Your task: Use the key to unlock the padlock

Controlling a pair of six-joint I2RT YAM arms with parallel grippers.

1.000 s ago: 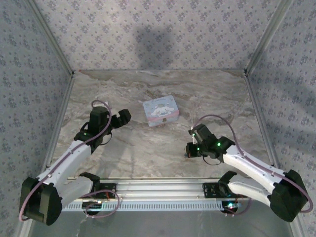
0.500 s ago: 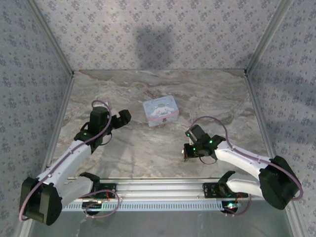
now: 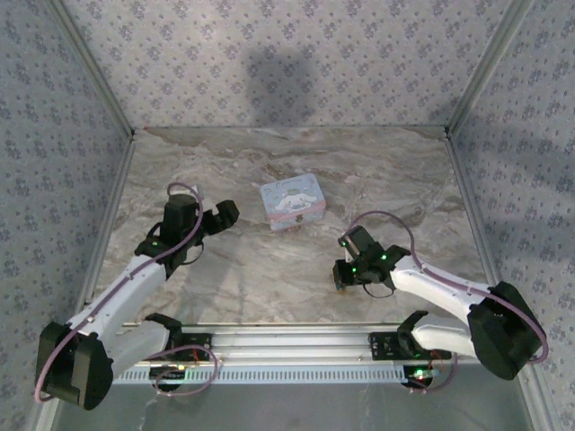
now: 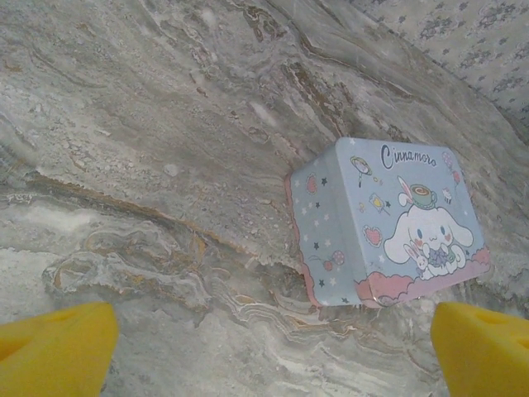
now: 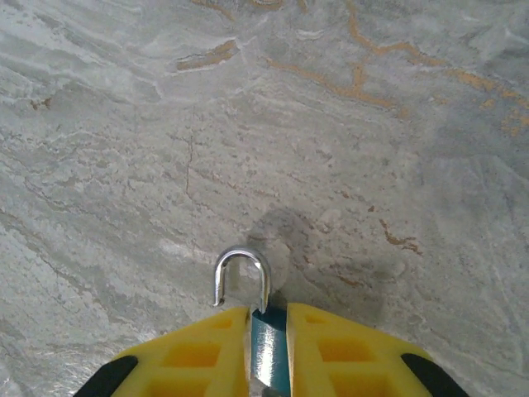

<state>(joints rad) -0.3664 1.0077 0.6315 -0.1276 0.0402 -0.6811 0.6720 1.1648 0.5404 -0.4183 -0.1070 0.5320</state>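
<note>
The padlock (image 5: 269,351) is a small blue body between my right gripper's yellow fingers (image 5: 194,356), low over the marble table (image 5: 124,124). Its silvery shackle (image 5: 241,266) sticks out ahead of the fingertips, and the shackle's left end hangs free beside the body. My right gripper (image 5: 267,318) is opening around the padlock; from above it (image 3: 341,273) sits at the table's front right. My left gripper (image 3: 219,215) stands open at the left, nothing between its yellow fingertips (image 4: 54,347), facing the tin.
A pale blue-and-pink cartoon tin (image 3: 293,201) lies mid-table, its lid closed (image 4: 388,223), just ahead and right of the left gripper. Patterned walls enclose the table on three sides. A metal rail (image 3: 287,341) runs along the near edge.
My right arm has come down a little, carrying the padlock with it, and its gripper is starting to open. The left arm and the tin have not moved.
</note>
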